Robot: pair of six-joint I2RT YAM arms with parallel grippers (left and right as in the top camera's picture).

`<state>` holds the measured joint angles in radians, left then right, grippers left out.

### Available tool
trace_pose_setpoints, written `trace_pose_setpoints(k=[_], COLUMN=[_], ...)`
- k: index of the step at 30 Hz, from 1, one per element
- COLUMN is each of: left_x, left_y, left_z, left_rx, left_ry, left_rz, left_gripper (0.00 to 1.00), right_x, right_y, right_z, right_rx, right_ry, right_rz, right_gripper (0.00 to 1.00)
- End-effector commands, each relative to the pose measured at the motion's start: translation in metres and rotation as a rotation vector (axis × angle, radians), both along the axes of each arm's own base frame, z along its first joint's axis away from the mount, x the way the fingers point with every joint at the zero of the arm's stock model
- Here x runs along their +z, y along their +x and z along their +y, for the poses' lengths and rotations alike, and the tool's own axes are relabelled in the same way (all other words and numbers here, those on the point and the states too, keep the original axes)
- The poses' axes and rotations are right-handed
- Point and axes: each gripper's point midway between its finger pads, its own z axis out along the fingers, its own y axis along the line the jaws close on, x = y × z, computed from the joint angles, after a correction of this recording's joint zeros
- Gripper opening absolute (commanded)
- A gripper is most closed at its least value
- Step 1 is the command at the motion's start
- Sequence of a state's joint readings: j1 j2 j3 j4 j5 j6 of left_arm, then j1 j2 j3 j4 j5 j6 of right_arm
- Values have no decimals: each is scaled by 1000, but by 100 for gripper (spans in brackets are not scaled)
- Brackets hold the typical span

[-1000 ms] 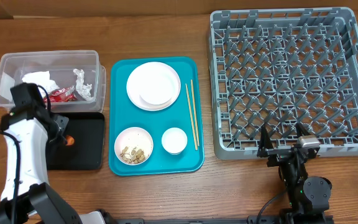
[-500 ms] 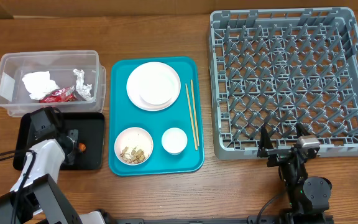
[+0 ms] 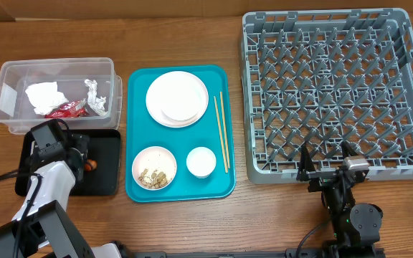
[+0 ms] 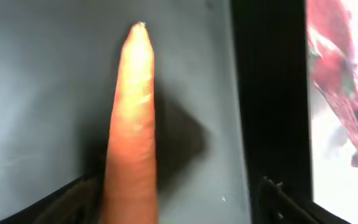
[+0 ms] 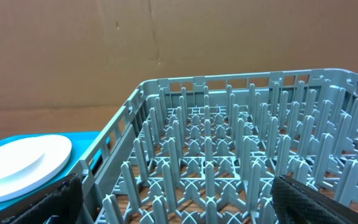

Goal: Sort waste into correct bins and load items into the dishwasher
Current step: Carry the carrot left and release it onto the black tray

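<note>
Right pincer (image 3: 324,166) is gaping wide and empty at the near rim of the grey dish rack (image 3: 335,93). White plates (image 3: 178,99), a scrap-filled bowl (image 3: 154,168) and chopsticks (image 3: 221,132) are sitting on the teal tray (image 3: 136,122). Red wrapper (image 3: 67,109), its print too blurred to read, is lying in the clear tub (image 3: 4,72). Left pincer (image 4: 174,186) is standing wide over the black tray (image 3: 106,178), carrot piece (image 4: 132,124) lying between its fingers.

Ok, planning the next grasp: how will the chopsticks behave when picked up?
Probably stiff and light: the chopsticks are thin wooden sticks. Lying flat on the teal tray, they may roll or slip apart when pinched, being a loose pair.
</note>
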<state>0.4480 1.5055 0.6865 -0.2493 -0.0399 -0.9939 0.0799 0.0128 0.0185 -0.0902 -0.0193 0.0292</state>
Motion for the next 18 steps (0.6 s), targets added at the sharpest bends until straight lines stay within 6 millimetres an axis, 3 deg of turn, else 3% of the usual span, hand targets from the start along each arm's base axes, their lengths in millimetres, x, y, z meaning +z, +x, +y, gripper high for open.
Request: trace_pose_setpoints(k=[1, 7, 18], left_x=[18, 48, 110], left_y=[20, 47, 43], left_z=[-5, -15, -17], left_rx=[-107, -248, -321], left_ry=[-14, -37, 3], left_rz=[-67, -149, -132], left_gripper=[82, 66, 61], right_x=[-1, -1, -1], right_y=[0, 0, 0], right_z=[-1, -1, -1], right_rx=[-5, -5, -5], right_ry=[-3, -2, -3], right_rz=[-6, -6, -6], right_gripper=[100, 100, 100])
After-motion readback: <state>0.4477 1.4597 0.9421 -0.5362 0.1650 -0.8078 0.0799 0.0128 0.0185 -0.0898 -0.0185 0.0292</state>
